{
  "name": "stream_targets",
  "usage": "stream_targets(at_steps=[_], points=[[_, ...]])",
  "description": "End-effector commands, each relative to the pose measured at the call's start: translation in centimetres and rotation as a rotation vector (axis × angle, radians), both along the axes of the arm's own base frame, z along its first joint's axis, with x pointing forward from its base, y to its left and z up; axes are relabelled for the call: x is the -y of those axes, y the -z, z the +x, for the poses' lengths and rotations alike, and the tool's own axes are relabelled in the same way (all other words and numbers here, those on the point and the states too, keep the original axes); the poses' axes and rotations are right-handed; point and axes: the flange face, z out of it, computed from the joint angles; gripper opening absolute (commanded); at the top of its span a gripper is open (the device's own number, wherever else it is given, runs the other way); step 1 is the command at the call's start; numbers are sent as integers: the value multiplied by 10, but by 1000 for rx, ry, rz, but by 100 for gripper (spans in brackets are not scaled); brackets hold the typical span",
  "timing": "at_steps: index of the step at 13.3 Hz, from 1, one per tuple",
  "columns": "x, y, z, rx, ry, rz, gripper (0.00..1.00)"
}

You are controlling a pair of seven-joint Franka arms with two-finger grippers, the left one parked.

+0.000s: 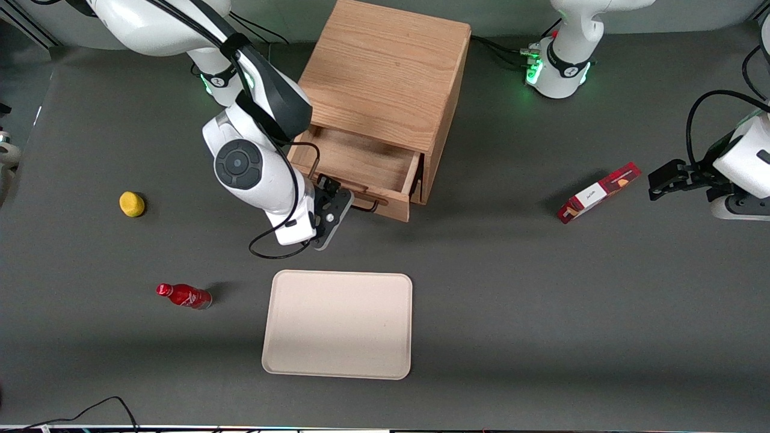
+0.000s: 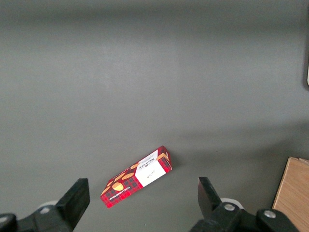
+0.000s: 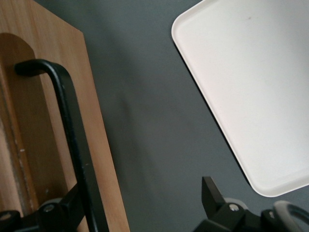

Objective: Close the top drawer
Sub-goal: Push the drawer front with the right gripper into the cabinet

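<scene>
The shallow light-oak top drawer (image 1: 361, 165) stands pulled out of its wooden cabinet (image 1: 385, 66), nothing closed yet, while the right arm's gripper (image 3: 145, 208), fingers apart, sits at the drawer's black wire handle (image 3: 72, 140), one finger by it, the push remaining.

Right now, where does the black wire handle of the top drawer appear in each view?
Front view: black wire handle on the open top drawer, at the end effector.
Right wrist view: handle beside one finger.
Left wrist view: not in it.
Shared landmark: beige tray.
</scene>
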Motion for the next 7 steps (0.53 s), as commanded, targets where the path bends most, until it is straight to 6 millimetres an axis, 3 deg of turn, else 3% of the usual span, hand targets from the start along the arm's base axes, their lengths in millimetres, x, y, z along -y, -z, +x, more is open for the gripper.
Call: stream_targets(at_steps=[1, 7], points=[[-9, -6, -27, 10, -4, -7, 100], [-24, -10, -52, 14, -44, -8, 100]])
